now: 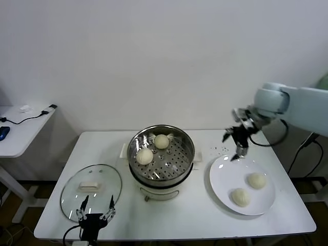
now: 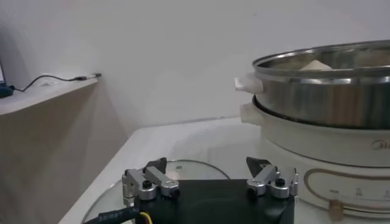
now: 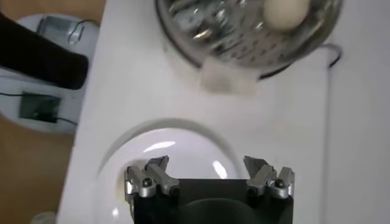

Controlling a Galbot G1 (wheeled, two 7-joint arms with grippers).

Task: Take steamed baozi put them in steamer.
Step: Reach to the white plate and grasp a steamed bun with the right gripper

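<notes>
At the near table edge the left gripper waited idle over the glass lid, fingers wide and empty, clear of the work. Two baozi lay on the plate; two sat in the steamer. Beyond, the right gripper hung above the plate's far rim, fingers spread and empty, likely ready for another bun.

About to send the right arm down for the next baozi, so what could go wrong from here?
1. The right gripper, open and empty, hangs over the plate's far rim, off both remaining baozi; a straight descent could hit bare plate.
2. The plate might slide if nudged.
3. Two baozi crowd the steamer's back-left; aim for open tray.
</notes>
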